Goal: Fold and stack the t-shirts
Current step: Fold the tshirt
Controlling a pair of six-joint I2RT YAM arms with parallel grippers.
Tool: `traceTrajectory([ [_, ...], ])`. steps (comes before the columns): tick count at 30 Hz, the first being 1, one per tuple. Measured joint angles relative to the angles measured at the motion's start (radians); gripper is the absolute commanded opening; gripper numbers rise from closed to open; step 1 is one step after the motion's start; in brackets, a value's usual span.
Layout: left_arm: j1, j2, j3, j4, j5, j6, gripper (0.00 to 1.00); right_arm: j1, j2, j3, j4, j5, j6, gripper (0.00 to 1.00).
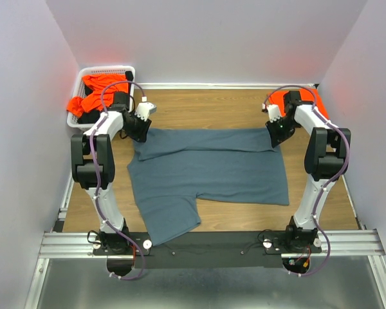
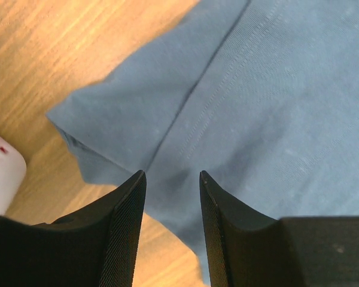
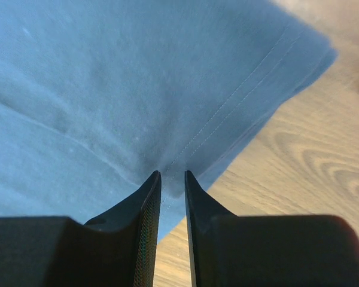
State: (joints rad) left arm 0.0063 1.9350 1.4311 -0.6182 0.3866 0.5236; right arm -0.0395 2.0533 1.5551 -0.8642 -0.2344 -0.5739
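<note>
Right gripper (image 3: 172, 174) stands with its jaws narrow, and the cloth lies flat under the tips, so it does not yet appear to pinch the far right corner of the blue-grey shirt (image 1: 212, 167). Left gripper (image 2: 172, 173) stands at the far left corner with its jaws moderately apart. They straddle a seam line near the edge, and I see no cloth clamped between them.

The blue-grey shirt lies spread flat across the middle of the table (image 1: 206, 106). A band along its far edge is turned over, and one flap of cloth reaches toward the arm bases on the left. Holding both far corners at once would let that edge rise evenly and carry over in one straight fold, which is the likely reason for this placement.

One orange shirt (image 1: 93, 93) lies heaped in the white basket (image 1: 109, 68) at the far left corner. More orange cloth (image 1: 315, 100) lies behind the right arm, well apart from the blue-grey shirt. Neither is being handled.
</note>
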Motion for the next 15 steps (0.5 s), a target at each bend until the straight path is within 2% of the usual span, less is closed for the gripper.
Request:
traceTrajectory([
  [7, -0.031, 0.070, 0.049, 0.002, -0.001, 0.006, 0.50, 0.000, 0.000, 0.093, -0.020, -0.040, 0.018, 0.29],
  [15, -0.054, 0.116, 0.067, 0.002, -0.001, 0.013, 0.49, 0.000, 0.002, 0.096, -0.034, -0.046, 0.023, 0.29],
])
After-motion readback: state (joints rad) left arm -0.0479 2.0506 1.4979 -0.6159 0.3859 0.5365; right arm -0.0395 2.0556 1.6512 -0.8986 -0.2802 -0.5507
